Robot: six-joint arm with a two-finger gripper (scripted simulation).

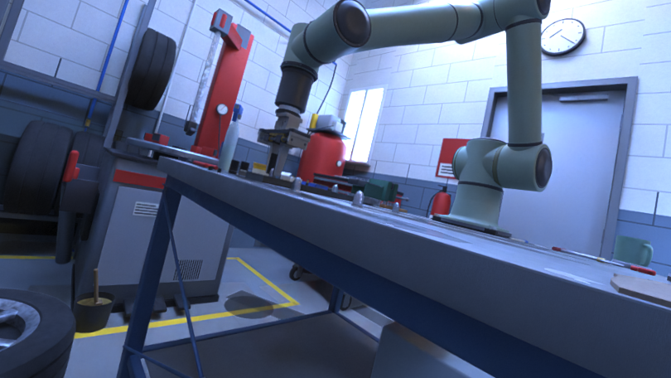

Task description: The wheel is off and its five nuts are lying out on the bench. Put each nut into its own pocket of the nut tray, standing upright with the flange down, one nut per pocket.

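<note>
The nut tray [270,177] is a dark flat block at the far left end of the bench, seen edge-on so its pockets are hidden. My gripper [276,170] stands straight down over the tray with its fingers open and nothing in its grasp; any nut below the fingertips is hidden behind the tray edge. Several silver nuts stand upright on the bench to the right: one [297,183] just beside the tray, one [335,188] further on, a taller one [358,198] near the front edge, and one [395,206] toward my base [472,225].
A tyre changer with a red column stands behind the bench's left end, with a white spray bottle [229,143] and a red tank [323,155] close to the tray. A green box [381,189] sits behind the nuts. At the right end are a green mug [633,250], a screwdriver [603,259] and a board [643,286].
</note>
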